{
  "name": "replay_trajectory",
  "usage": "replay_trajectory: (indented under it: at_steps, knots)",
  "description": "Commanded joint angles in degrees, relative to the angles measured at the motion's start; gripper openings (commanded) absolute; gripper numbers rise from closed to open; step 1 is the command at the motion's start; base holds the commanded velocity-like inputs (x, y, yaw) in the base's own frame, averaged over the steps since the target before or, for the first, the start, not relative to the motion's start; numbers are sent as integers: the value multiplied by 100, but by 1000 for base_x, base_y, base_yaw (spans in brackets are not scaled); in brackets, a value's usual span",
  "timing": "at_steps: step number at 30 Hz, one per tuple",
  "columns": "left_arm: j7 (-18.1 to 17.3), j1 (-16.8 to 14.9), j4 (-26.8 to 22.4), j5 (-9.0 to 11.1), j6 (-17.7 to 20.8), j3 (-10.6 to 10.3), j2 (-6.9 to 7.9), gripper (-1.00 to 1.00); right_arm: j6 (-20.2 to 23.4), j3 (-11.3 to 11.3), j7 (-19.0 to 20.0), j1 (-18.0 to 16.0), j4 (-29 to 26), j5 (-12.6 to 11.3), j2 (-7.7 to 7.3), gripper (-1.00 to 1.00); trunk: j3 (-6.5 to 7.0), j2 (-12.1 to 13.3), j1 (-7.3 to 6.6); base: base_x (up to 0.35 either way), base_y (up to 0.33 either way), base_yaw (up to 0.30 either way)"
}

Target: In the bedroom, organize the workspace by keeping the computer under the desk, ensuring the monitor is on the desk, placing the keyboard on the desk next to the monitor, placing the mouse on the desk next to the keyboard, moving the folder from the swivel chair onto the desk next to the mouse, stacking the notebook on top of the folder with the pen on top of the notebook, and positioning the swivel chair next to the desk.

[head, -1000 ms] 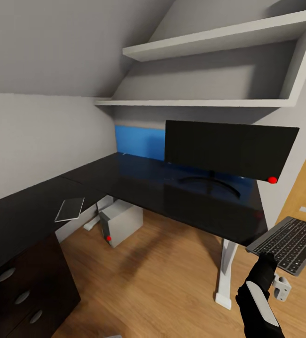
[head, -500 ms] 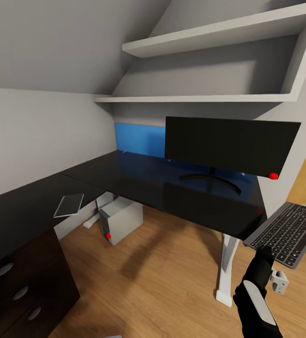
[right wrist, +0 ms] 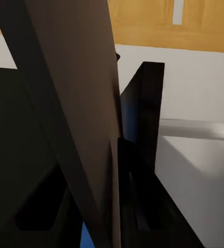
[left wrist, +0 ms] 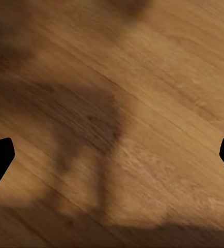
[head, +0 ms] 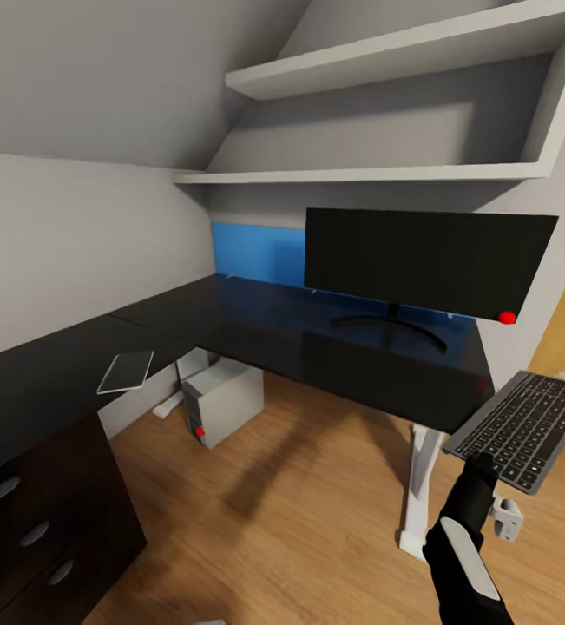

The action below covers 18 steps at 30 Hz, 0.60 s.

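Observation:
The black monitor point(head: 425, 260) stands on the right part of the glossy black L-shaped desk point(head: 256, 330). Under the desk, on the wooden floor, sits the light grey computer point(head: 221, 404) with a red dot low on its front. My right gripper point(head: 482, 464) is shut on the near edge of the grey keyboard point(head: 521, 425), which hangs tilted in the air just past the desk's right end, about level with the top. In the right wrist view the keyboard's point(right wrist: 76, 103) underside runs between the fingers. My left gripper point(left wrist: 112, 155) is open over bare wooden floor.
A thin flat grey rectangle point(head: 126, 371) lies on the desk's left wing, above black drawers point(head: 30, 534) with round silver knobs. A blue wall panel point(head: 260, 256) sits behind the monitor, and white shelves point(head: 404, 113) hang above. The desk's white leg point(head: 417, 495) stands near my right arm.
The whole view has shifted slightly, so the camera moved. My right gripper with the keyboard has risen a little and edged toward the desk's right end.

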Motion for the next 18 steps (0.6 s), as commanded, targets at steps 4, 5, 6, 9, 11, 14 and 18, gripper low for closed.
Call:
replay_trajectory:
  at_steps: [4, 5, 6, 9, 11, 14, 18]
  knots:
    - [43, -3, -4, 60, -3, -29, 12, 100, 47, 88, 51, -2, 14, -184, 24, -100, -79, -164, 88, 0, 0, 0]
    - [43, -4, -4, 60, -3, -30, 13, 100, 48, 95, 50, -2, 16, -186, 25, -100, -97, -204, 110, 0, 0, 0]
    - [43, -1, -4, 60, -3, -29, 13, 100, 47, 100, 49, -2, 17, -187, 26, -100, -115, -244, 132, 0, 0, 0]
    - [40, -3, -4, 60, -9, -32, 14, 100, 50, 108, 48, -2, 17, -188, 27, -100, -168, -365, 198, 0, 0, 0]
    - [37, -3, -4, 60, -7, -29, 14, 100, 50, 110, 48, -2, 18, -188, 28, -100, -204, -445, 242, 0, 0, 0]
    - [35, -3, -4, 60, -5, -30, 14, 100, 55, 113, 48, -2, 18, -189, 28, -100, -258, -565, 308, 0, 0, 0]
    - [34, -1, -4, 67, -10, -28, 22, 100, 90, 117, 8, -2, 22, -194, 28, -100, -294, -645, 352, 0, 0, 0]
